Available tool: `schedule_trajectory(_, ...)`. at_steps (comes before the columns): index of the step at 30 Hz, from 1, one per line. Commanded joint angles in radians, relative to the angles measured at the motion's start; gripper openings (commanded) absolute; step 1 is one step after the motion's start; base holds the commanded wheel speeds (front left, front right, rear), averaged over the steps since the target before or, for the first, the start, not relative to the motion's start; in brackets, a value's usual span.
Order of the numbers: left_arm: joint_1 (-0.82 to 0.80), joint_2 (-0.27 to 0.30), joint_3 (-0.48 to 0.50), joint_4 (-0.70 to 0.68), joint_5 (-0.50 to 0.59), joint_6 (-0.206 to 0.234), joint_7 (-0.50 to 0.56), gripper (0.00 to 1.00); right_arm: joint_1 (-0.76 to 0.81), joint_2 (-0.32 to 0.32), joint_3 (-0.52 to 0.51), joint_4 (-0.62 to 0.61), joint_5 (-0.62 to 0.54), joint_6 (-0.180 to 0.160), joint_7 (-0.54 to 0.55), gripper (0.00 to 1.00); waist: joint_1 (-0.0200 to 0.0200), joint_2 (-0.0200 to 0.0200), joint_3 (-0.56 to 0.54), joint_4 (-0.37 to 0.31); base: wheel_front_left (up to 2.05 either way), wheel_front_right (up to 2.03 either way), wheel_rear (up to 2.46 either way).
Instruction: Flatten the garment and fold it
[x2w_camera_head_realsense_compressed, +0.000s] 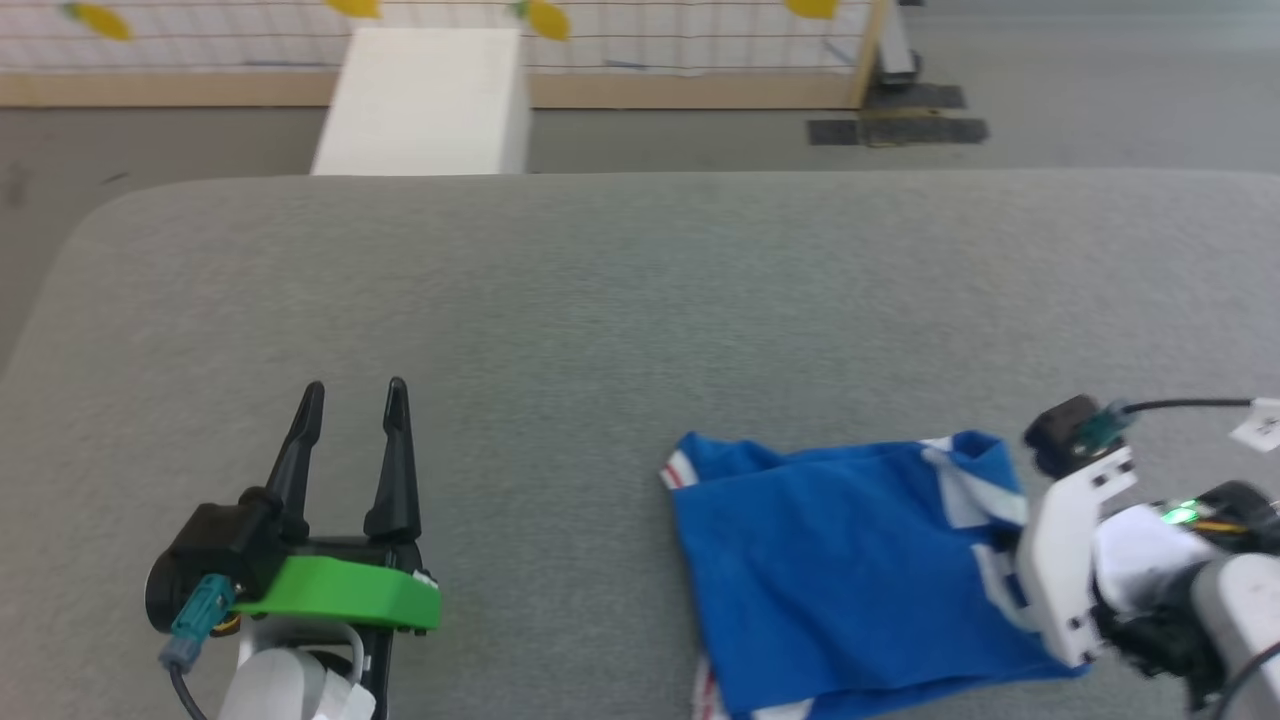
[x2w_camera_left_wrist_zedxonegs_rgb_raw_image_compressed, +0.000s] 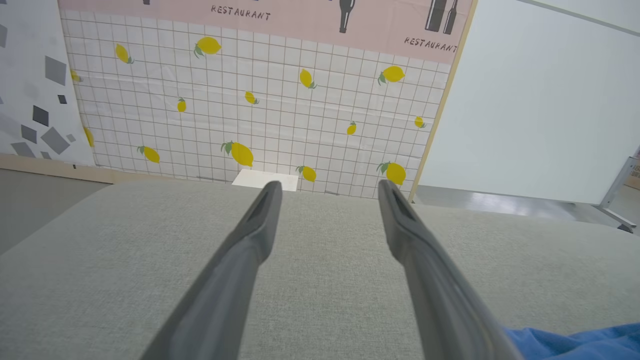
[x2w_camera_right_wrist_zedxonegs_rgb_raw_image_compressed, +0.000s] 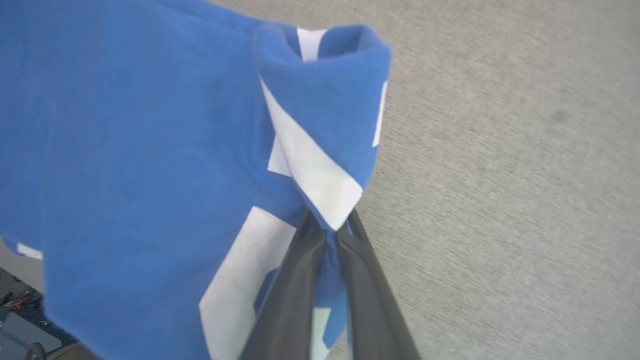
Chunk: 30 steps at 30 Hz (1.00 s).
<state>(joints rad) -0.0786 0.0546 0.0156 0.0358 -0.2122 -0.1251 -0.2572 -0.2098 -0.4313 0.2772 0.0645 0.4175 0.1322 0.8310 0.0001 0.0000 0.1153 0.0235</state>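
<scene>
Folding seems in hand: the garment (x2w_camera_head_realsense_compressed: 840, 560) lies folded fairly flat at the grey padded surface's (x2w_camera_head_realsense_compressed: 600, 300) near right corner, right gripper (x2w_camera_right_wrist_zedxonegs_rgb_raw_image_compressed: 330, 235) jaws pinched on its fold, left gripper (x2w_camera_head_realsense_compressed: 355, 400) jaws wide and empty, so next the pinched fold needs laying down and letting go.

Grey fabric surface (x2w_camera_head_realsense_compressed: 600, 300), maybe cushion; garment (x2w_camera_head_realsense_compressed: 840, 560) on it.
</scene>
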Motion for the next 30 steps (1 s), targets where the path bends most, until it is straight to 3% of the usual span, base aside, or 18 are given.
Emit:
schedule_trajectory(1,-0.021,-0.004,-0.002,-0.007,-0.002,0.001,-0.005,1.0,-0.02,-0.036,-0.009,-0.014,0.011,-0.002,0.014,0.0,-0.0001,0.0,0.041,-0.119,0.0,0.0,0.0)
schedule_trajectory(4,-0.035,-0.004,0.002,-0.02,-0.002,0.005,-0.005,1.0,-0.042,-0.098,-0.037,-0.034,0.021,-0.002,0.028,0.0,-0.0001,0.0,0.083,-0.21,0.0,0.0,0.0)
schedule_trajectory(8,-0.066,-0.003,-0.003,-0.032,0.01,0.007,-0.005,1.0,-0.07,-0.13,-0.111,-0.015,0.021,-0.002,0.008,0.0,-0.0001,0.0,0.15,-0.302,0.0,0.0,0.0)
schedule_trajectory(13,-0.111,0.013,0.01,-0.057,0.03,0.018,-0.005,1.0,-0.122,-0.141,-0.205,0.054,-0.008,-0.002,-0.053,0.0,-0.0001,0.0,0.247,-0.363,0.0,0.0,0.0)
schedule_trajectory(22,-0.173,0.067,0.018,-0.142,0.058,0.029,0.043,1.0,-0.261,-0.177,-0.395,0.259,-0.094,-0.002,-0.163,0.0,-0.0001,0.0,0.425,-0.327,0.0,0.0,0.0)
schedule_trajectory(30,-0.181,0.097,0.037,-0.216,0.061,0.042,0.074,1.0,-0.357,-0.197,-0.584,0.407,-0.212,-0.002,-0.241,0.0,-0.0001,0.0,0.493,-0.273,0.0,0.0,0.0)
